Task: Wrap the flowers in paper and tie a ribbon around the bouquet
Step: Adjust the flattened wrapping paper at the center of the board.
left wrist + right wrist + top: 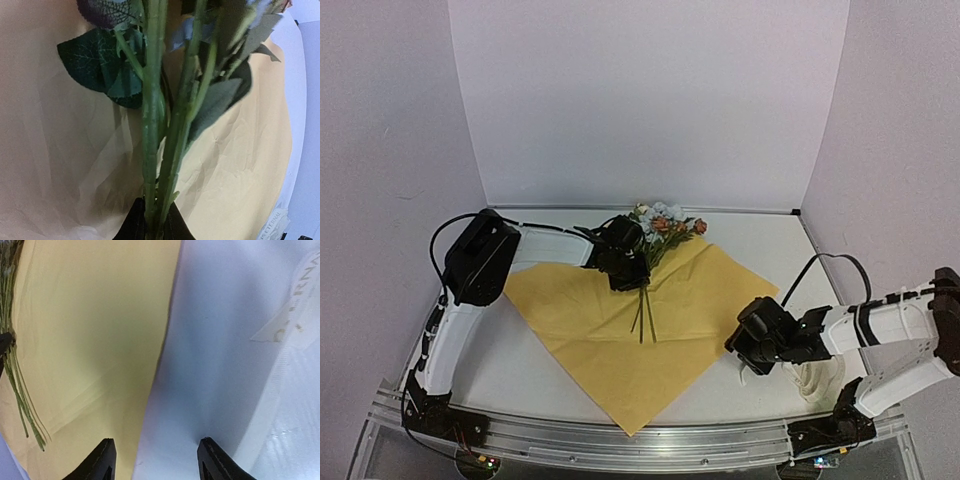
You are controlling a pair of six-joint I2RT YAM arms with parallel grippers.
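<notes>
The left gripper [155, 225] is clamped on the flowers [665, 222] by their stems, which lie across the yellow paper [620, 340]. The right gripper [157, 460] hovers with jaws apart and empty above the paper's right edge. A shallow pinch there could drag the sheet and skew the stems. Both wrist views show lettering on the ribbon [295, 315]. Only the top view shows the blooms at the paper's far edge.

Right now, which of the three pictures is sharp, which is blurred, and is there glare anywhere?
Top external: evenly lit and sharp, the paper without glare. Left wrist: the flowers sit close to the lens, their upper leaves blurred. Right wrist: the ribbon looks washed out and pale, its lettering soft.
</notes>
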